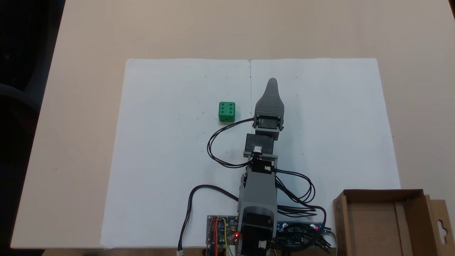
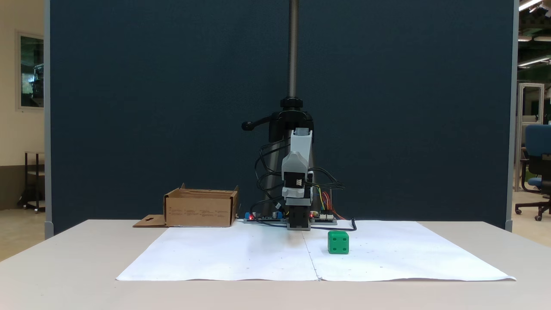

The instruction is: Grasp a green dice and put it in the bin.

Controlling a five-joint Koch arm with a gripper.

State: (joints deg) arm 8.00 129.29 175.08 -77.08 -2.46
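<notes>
White paper sheets [image 2: 241,258], two laid edge to edge with a visible seam, cover the matte beige table [image 2: 64,267] nearest the arm's base. On the paper stands the green dice [image 2: 338,242], a small glossy plastic cube with round recessed pips; in a fixed view from above [image 1: 226,111] its top face shows six pips, while the front-facing view shows a side face with fewer. From above, the dice lies at about 9 o'clock from the gripper [image 1: 272,82], near it but apart, resting free on the sheet. The gripper is a grey, ribbed, tapering piece pointing toward 12 o'clock; its jaws lie one over the other, so whether it is spread or closed cannot be told. Black cables [image 1: 217,149] loop from the grey and black arm [image 1: 261,177] to circuit boards [image 1: 222,231] with small red lights at its base. The bin [image 1: 385,222], a brown corrugated cardboard box with upright flaps, sits at 3 o'clock from the arm's base in the top view, its hang-tab cutout visible there; the front-facing view [image 2: 200,209] shows its printed side wall before a dark blue partition [image 2: 150,107].
</notes>
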